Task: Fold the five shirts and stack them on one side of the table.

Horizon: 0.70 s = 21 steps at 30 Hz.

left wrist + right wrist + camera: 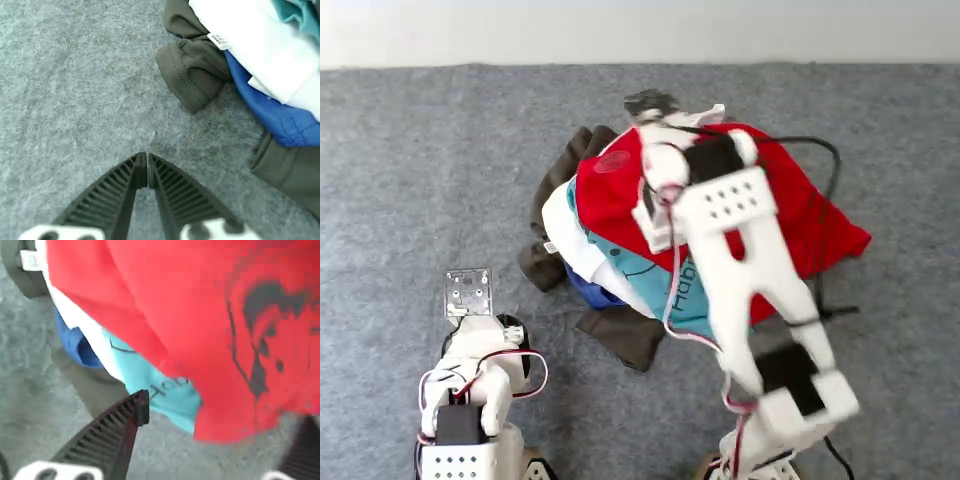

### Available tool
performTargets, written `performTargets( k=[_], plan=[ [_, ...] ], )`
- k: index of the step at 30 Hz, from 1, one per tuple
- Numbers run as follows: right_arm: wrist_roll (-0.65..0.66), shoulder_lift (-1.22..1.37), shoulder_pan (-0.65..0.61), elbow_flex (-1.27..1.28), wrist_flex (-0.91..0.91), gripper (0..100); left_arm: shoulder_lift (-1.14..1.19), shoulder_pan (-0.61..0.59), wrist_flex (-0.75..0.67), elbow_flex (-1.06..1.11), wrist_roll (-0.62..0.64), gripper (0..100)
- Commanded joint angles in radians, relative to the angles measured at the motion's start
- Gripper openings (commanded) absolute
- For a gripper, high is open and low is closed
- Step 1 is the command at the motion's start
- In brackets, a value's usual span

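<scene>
Mid-table, slightly right of centre: five shirts in loose unfolded heap. Red shirt (615,195) on top, teal shirt (642,275) under its near edge, white shirt (565,225) showing at left, blue shirt (588,292) peeking from below, dark olive shirt (625,335) at bottom, spilling out near and far-left. Right gripper (222,415) over heap above red shirt, fingers spread wide, grasping nothing. Left gripper (147,161) at near left, off heap, fingers pressed together, empty, above bare grey felt table (420,150).
</scene>
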Motion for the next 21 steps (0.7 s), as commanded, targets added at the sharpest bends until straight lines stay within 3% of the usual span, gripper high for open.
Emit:
performTargets(
  k=[1, 9, 14, 21],
  plan=[
    [0.023, 0.081, -0.008, -0.120, 0.013, 51.0, 0.000, 0.003, -0.011, -0.007, 0.006, 2],
    [0.028, 0.263, 0.024, -0.210, -0.005, 28.4, -0.002, -0.005, -0.011, -0.007, 0.003, 2],
    [0.028, 0.303, 0.073, -0.213, -0.041, 0.0, -0.003, -0.005, -0.017, -0.008, 0.006, 2],
    [0.025, 0.239, 0.150, -0.247, 0.004, 0.6, -0.003, -0.005, -0.017, -0.013, 0.006, 2]
  ],
)
